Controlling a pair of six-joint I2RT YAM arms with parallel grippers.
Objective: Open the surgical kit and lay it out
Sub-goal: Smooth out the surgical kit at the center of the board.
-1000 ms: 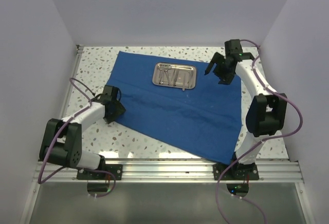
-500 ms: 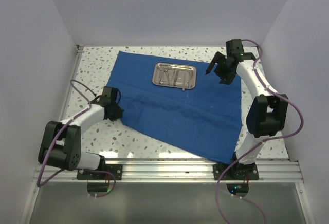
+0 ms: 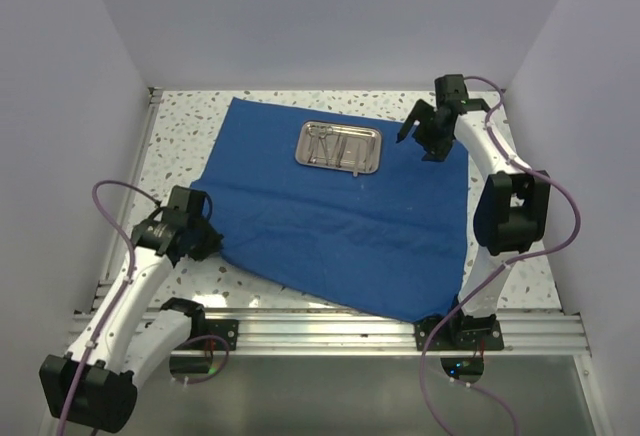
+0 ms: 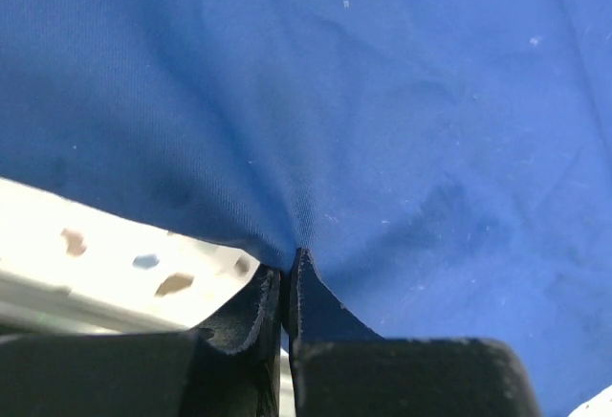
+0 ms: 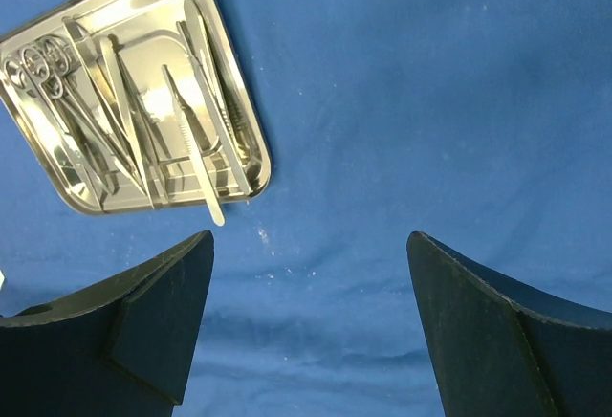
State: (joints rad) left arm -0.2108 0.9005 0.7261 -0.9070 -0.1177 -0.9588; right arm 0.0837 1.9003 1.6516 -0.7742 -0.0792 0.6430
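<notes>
The surgical kit lies opened out: its royal-blue cloth wrap (image 3: pixel 340 226) is spread flat over the table. A shiny steel tray (image 3: pixel 340 146) stands on the far part of the wrap. In the right wrist view the tray (image 5: pixel 134 92) holds ring-handled scissors (image 5: pixel 33 63) and slim tweezers (image 5: pixel 191 120); one tool tip pokes over the rim. My left gripper (image 3: pixel 207 241) is shut on the cloth's near-left edge, and the fabric (image 4: pixel 316 130) puckers into its tips (image 4: pixel 287 266). My right gripper (image 3: pixel 415 148) hovers open over bare cloth just right of the tray, with nothing between its fingers (image 5: pixel 163 312).
Speckled white tabletop (image 3: pixel 180 126) shows around the cloth, also under its lifted edge (image 4: pixel 96 235). Pale walls close in the left, back and right. An aluminium rail (image 3: pixel 330 331) runs along the near edge by the arm bases. Purple cables loop beside both arms.
My left gripper closed on the cloth's left edge, then drew back toward the near left, pulling that edge with it. The right gripper shifted slightly left and stayed open.
</notes>
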